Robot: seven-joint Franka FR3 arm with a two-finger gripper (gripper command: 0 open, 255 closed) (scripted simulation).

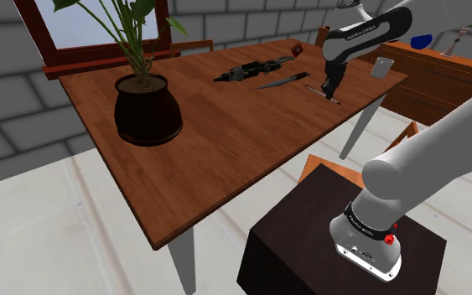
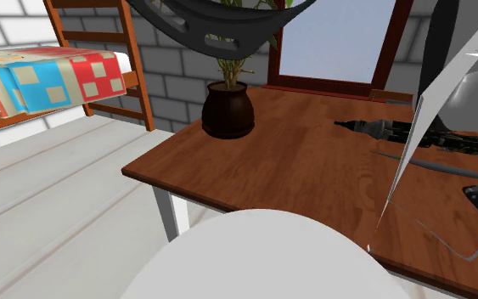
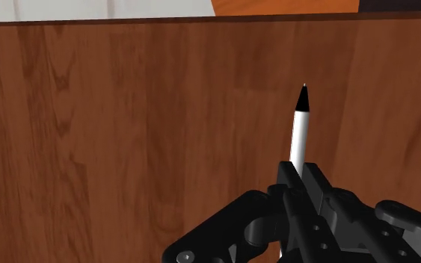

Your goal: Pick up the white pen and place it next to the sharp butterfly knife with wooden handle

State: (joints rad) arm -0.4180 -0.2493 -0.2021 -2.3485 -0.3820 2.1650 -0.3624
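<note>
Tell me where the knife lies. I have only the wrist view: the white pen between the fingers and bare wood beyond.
Observer: In the shoulder view the knife lies flat on the table, just to that view's left of the gripper.
Operator: Noted; the white pen goes beside it. Name what lies past the knife.
Observer: A dark power tool, further to the shoulder view's left.
Operator: Report anything tall on the table.
Observer: A potted plant in a dark pot, well off toward the shoulder view's left.
</note>
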